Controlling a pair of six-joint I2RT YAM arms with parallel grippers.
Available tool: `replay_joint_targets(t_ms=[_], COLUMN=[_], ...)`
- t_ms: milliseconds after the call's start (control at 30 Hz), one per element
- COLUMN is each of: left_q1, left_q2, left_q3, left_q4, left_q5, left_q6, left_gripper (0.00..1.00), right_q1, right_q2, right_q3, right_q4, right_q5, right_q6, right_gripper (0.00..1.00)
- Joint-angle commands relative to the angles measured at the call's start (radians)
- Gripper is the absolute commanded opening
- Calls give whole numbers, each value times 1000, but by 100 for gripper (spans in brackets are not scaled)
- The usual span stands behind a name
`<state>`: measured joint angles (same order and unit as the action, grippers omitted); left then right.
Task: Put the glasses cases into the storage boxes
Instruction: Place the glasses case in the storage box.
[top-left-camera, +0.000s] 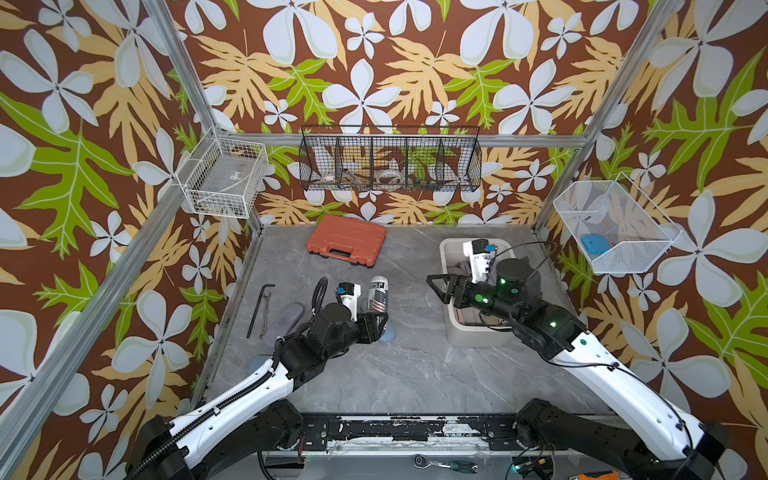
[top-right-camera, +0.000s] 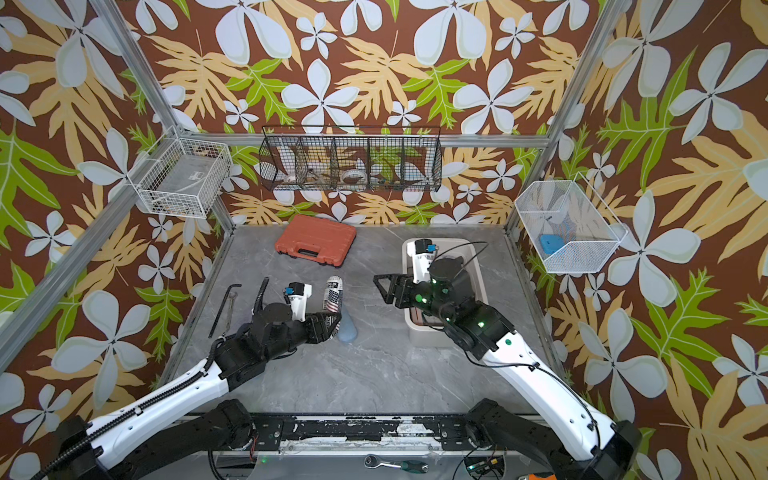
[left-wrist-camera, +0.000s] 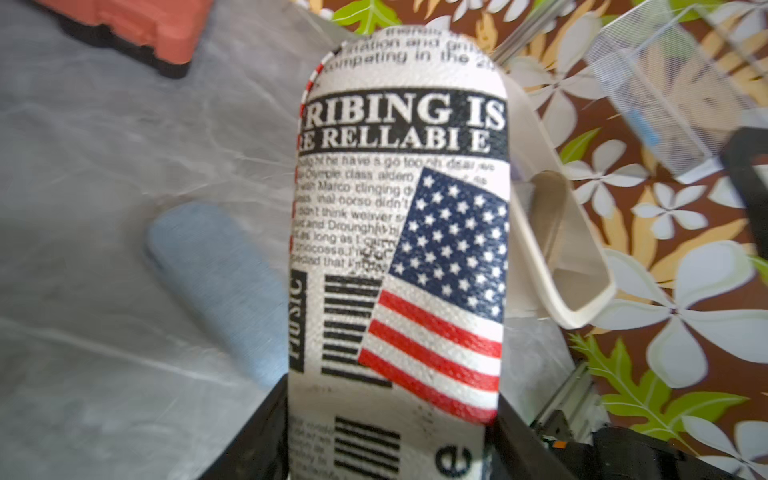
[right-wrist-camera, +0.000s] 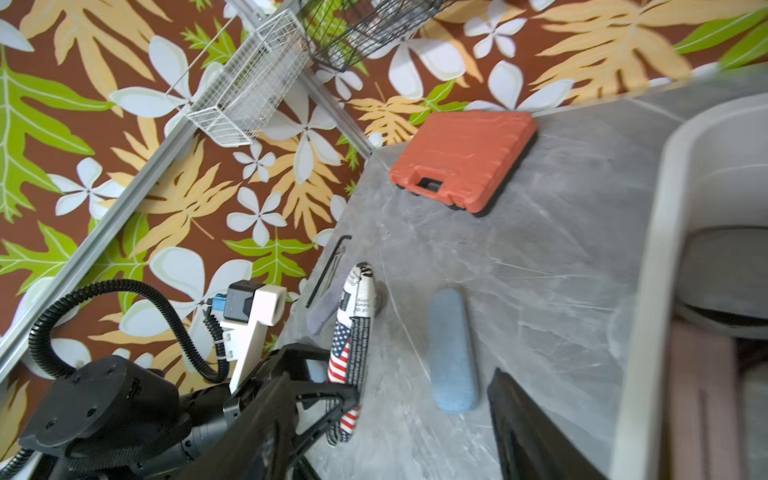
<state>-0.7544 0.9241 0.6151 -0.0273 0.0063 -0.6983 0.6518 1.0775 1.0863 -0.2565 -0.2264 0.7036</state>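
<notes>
Grey marble tabletop (top-left-camera: 415, 365) — left gripper (top-left-camera: 376, 321) pinches the flag-print newspaper case (top-left-camera: 377, 293) beside a blue case (right-wrist-camera: 451, 353); right gripper (top-left-camera: 434, 284) hangs over the cream tub (top-left-camera: 478, 337) rim — jaw spread unclear.

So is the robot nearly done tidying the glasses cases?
Partway. Some cases already lie in the cream tub. The left gripper is shut on the newspaper-print case. A blue case and a lavender case still wait on the table. The right gripper is open, empty.
</notes>
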Motion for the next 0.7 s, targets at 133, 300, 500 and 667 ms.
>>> replay_joint_targets(t_ms=[133,300,500,667], left_q1=[-36,-39,-39,-39], left_q2=[67,55,41,47], left_q3=[66,62,58,46], left_q4=[153,159,158,172], left_q5=[12,13,14,12], left_q6=[46,48,57,52], left_gripper=[46,46,46,48], right_q1=[96,124,149,163], right_q2=[170,256,330,342], right_q3=[89,120,144,146], right_q4=[108,121,128,131], right_q5=[27,29,28,36], right_q6=[32,54,61,58], right_gripper=[74,67,59,35])
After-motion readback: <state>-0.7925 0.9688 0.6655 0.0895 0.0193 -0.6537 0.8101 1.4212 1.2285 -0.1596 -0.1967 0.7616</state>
